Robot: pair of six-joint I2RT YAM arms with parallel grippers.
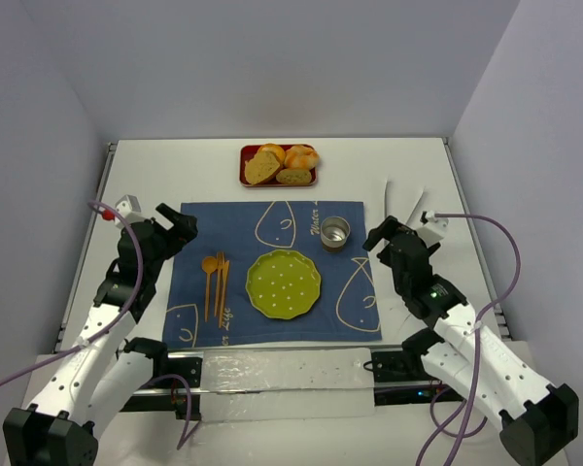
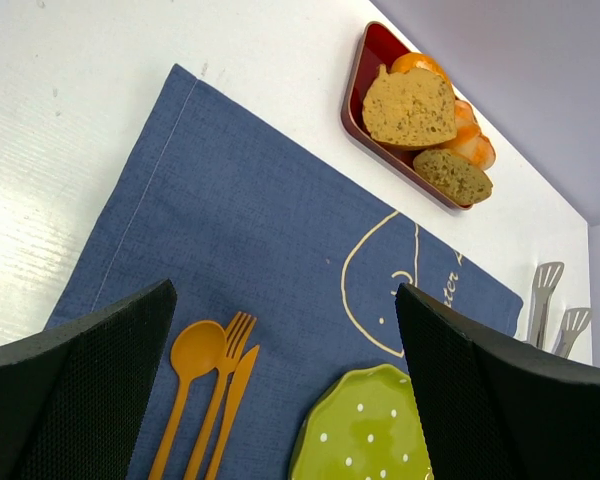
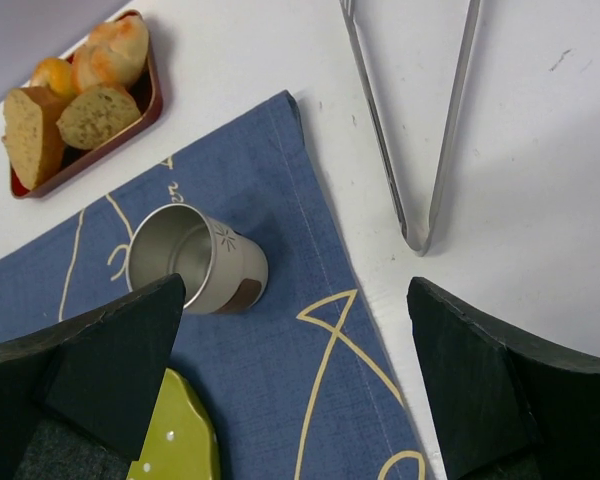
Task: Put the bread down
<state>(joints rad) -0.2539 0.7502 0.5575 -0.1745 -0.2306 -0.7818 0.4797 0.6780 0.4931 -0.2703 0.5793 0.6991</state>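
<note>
R gripper (image 3: 295, 290) jaws spread wide, nothing held, over the blue mat's (image 1: 204, 223) right edge nr the cup (image 3: 202, 262). L gripper (image 2: 285, 300) same: wide apart, empty. We see the bread (image 1: 262, 167) in the red tray (image 2: 358, 95) at the far side, well apart from the green plate (image 1: 284, 283).

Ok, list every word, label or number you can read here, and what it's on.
"Water", probably: cursive, sideways, on the blue placemat beside the metal cup.
Second cursive word on the placemat near the orange cutlery: too small to read.
The cup's brown patch: no lettering legible.
Nothing else shows text.
</note>
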